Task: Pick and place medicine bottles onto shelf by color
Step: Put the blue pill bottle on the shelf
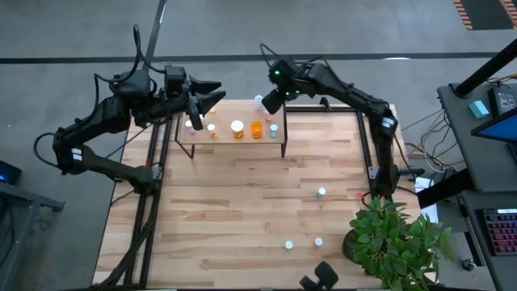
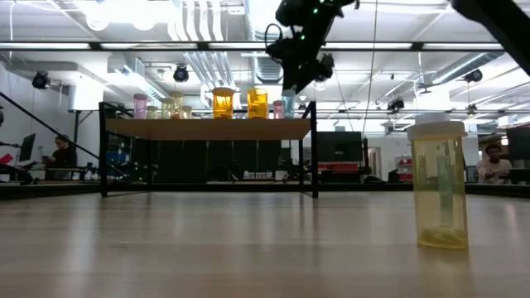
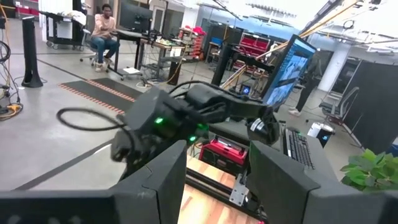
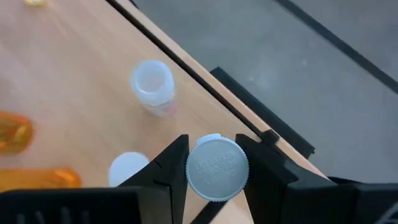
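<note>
The wooden surface (image 1: 242, 210) spreads wide below both arms, and a green potted plant (image 1: 397, 236) stands at its near right corner. Toward the far edge sits the shelf (image 1: 234, 139), a small light-wood board on thin black legs; from the low view it stands raised, with a row of bottles along its top (image 2: 207, 128).

The left arm waits at the shelf's left end, its left gripper (image 1: 212, 95) hanging above the far left corner with the fingers partly open, nothing between them. In its own wrist view the two dark fingers (image 3: 163, 180) frame the other arm farther off.

The right gripper (image 1: 266, 101) hovers over the shelf's far right corner, clamped on a white-capped bottle (image 4: 217, 167) that sits snug between its two fingers, cap toward the camera. Below it on the board stand a pale-capped bottle (image 4: 152, 86) and another white cap (image 4: 129, 169), with orange bottles (image 4: 15, 134) beside them.

On the shelf from above, an orange bottle (image 1: 257, 129) stands near the middle, a white-capped one (image 1: 237, 127) just to its left.

Three more medicine bottles remain on the surface: one (image 1: 321, 192) at the right side and two (image 1: 289, 244) near the front, one of them a yellowish one (image 2: 439, 184) close to the low camera.
</note>
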`<state>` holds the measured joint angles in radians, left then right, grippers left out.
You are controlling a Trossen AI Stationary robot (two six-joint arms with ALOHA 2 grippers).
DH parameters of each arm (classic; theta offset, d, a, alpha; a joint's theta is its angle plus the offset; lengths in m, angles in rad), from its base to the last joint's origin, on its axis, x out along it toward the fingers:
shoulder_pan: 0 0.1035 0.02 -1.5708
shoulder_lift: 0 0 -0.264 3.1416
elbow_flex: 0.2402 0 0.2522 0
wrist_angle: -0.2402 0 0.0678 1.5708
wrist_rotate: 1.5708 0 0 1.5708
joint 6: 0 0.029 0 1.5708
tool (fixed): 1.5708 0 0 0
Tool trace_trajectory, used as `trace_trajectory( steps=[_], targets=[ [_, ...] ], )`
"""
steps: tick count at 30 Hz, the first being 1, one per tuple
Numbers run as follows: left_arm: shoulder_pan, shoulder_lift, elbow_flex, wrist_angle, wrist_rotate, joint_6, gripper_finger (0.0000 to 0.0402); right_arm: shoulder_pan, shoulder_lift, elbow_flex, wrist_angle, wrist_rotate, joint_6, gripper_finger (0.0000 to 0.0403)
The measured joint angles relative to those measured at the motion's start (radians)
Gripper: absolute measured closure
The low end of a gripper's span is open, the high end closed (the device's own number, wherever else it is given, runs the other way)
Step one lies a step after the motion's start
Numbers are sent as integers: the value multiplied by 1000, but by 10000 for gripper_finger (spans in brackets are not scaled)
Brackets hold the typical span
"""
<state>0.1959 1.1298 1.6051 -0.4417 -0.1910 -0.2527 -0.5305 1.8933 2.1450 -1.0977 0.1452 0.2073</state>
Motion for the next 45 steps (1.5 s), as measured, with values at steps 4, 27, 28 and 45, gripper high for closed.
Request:
trace_trajectory(
  steps=[4, 27, 28, 45],
  targets=[
    [0, -1, 0, -23, 0, -3, 242, -1, 56, 35, -7, -14, -11, 286],
    [-2, -1, 0, -19, 0, -3, 242, -5, 119, 59, -57, -49, 21, 286],
    [-2, -1, 0, -19, 0, -3, 242, -5, 119, 59, -57, -49, 23, 286],
    [-2, -1, 0, -14, 0, -3, 242, -5, 119, 59, -73, -48, 62, 227]
  ],
)
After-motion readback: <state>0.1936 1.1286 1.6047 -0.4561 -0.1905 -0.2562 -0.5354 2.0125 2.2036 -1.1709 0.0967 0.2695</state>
